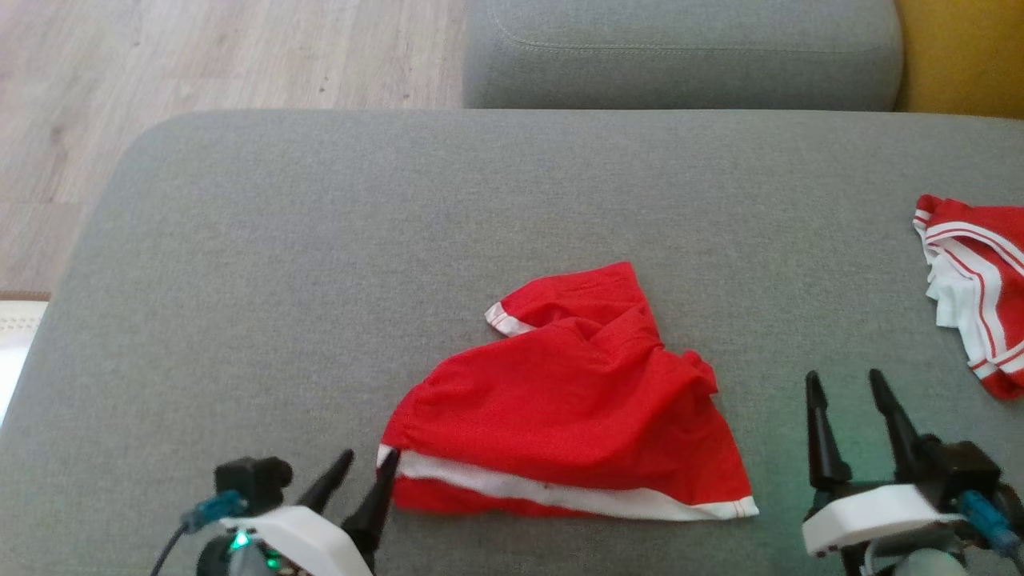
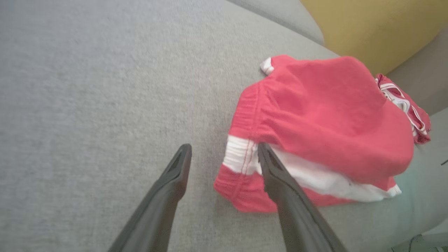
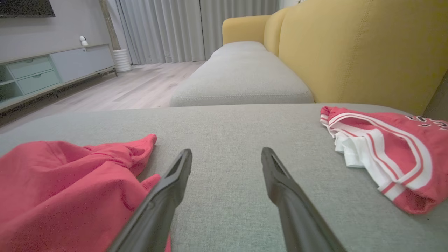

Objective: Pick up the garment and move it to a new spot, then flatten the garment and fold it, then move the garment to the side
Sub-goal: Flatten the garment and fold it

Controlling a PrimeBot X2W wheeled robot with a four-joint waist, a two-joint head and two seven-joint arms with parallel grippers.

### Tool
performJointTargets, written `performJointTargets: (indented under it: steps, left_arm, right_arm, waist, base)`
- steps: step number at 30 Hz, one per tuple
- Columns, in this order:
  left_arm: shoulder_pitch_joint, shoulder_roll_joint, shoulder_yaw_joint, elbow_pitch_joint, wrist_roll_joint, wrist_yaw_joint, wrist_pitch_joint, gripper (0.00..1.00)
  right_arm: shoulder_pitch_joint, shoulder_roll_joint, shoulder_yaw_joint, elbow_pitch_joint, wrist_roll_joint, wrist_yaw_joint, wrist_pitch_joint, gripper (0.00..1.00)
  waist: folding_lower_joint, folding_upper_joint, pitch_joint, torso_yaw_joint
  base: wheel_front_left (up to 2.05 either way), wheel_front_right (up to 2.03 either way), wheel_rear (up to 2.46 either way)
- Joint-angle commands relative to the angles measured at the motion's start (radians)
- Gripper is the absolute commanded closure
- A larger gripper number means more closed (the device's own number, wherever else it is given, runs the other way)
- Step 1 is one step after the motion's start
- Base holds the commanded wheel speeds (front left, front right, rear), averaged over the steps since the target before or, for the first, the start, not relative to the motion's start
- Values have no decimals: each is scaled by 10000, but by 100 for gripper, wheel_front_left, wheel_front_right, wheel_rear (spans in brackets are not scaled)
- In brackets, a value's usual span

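In the head view, the garment [image 1: 572, 408], red with white trim, is seen crumpled near the front middle of the grey cushion [image 1: 320, 240], a spot judged to be within reach of both arms. The left gripper [image 1: 370, 460] is held at its near-left corner and the right gripper [image 1: 845, 382] just off its right side, as if flattening is to be begun from both ends; a second garment [image 1: 972, 292] is seen well apart at the right edge. In the left wrist view, the fingers are shown spread wide with nothing clasped, one tip overlapping the white band. In the right wrist view, the jaws are likewise shown wide apart and empty above bare cushion, between the two garments.
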Motion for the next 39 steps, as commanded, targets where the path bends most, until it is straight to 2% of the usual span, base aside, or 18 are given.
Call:
performJointTargets:
  steps: [1, 6, 8, 12, 18, 24, 32, 36, 39]
  left_arm:
    - [-216, 184, 539, -372, 192, 131, -132, 0]
    - [422, -2, 2334, -1845, 1747, 951, -133, 0]
    - [741, -199, 2978, -2320, 2437, 1020, -133, 0]
    - [1203, -654, 4023, -2644, 3541, 892, -133, 0]
    - [1597, -1325, 5248, -2696, 5560, 371, -133, 0]
    - [1993, -2122, 6090, -2468, 6886, -751, -133, 0]
    - [2241, -2948, 7169, -2404, 7851, -1564, -133, 0]
    - [2327, -3088, 7249, -2198, 7933, -1681, -133, 0]
    - [2415, -3146, 7162, -1742, 7856, -1757, -133, 0]
  right_arm:
    - [-109, -68, 165, -369, -85, -9, -111, 0]
    - [-11, -68, -97, -693, -169, -9, -111, 0]
    - [36, -68, -124, -811, -159, -9, -111, 0]
    - [170, -68, -63, -995, -109, -9, -111, 0]
    - [336, -68, 152, -1274, 156, -9, -111, 0]
    - [546, -68, 442, -1151, 452, -9, -111, 0]
    - [523, -68, 576, -978, 436, -9, -111, 0]
    - [492, -68, 734, -915, 388, -9, -111, 0]
    - [516, -116, 1220, -605, 468, -9, 165, 0]
  waist:
    - [0, 0, -11, -22]
    - [0, 0, -85, -49]
    - [0, 0, -111, -48]
    - [0, 0, -171, -36]
    - [0, 0, -261, -57]
    - [0, 0, -320, -97]
    - [0, 0, -300, -171]
    - [0, 0, -308, -180]
    - [0, 0, -342, -214]
  base:
    - [0, 0, 0]
    - [0, 0, 0]
    - [0, 0, 0]
    - [0, 0, 0]
    - [0, 0, 0]
    - [0, 0, 0]
    - [0, 0, 0]
    - [0, 0, 0]
    - [0, 0, 0]
